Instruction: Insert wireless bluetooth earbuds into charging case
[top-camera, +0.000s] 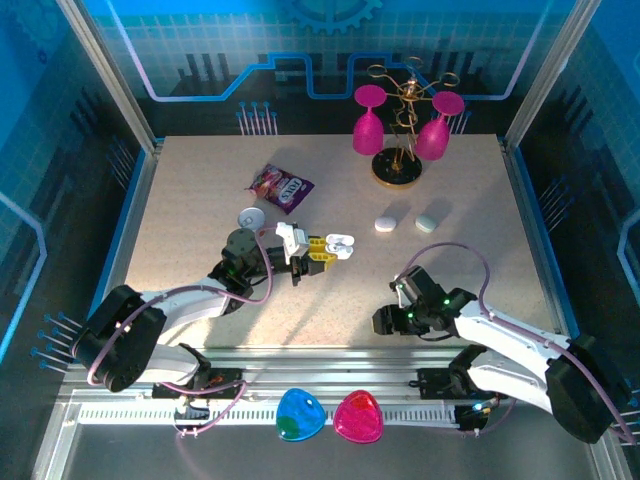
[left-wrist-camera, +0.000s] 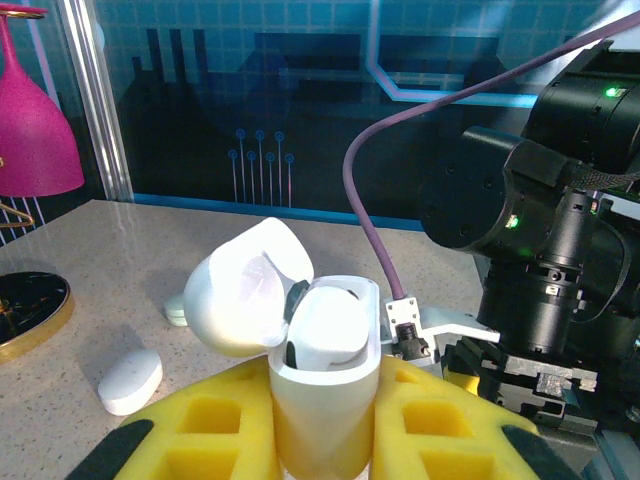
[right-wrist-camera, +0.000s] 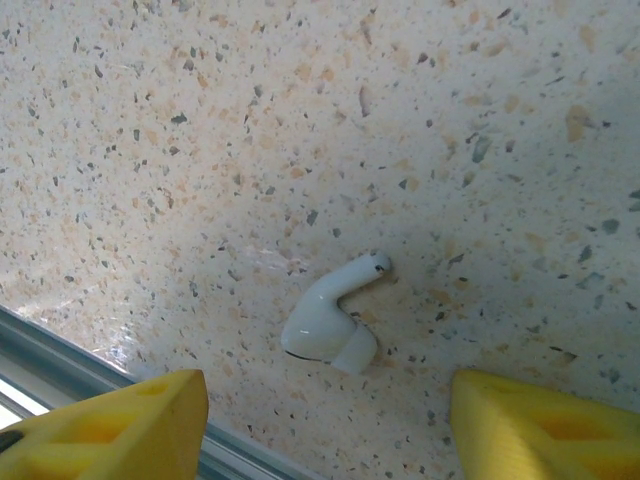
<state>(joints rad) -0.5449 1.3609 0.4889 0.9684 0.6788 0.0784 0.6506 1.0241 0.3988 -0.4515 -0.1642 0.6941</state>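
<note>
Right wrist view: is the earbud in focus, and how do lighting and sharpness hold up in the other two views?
Right wrist: earbud sharp, faint soft shadow, right pincer pads blurred at the bottom edge. Left wrist: open charging case glares white inside its lid, detail lost. Top external: bright pool on the table, arms throwing dark shadows.

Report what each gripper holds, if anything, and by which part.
Left gripper: the open white charging case, pinched by its lower body. Right gripper: nothing; its open jaws flank an earbud lying on the table.

Earbud (right-wrist-camera: 328, 325) lies unobstructed between right gripper's (right-wrist-camera: 330, 430) jaws.
</note>
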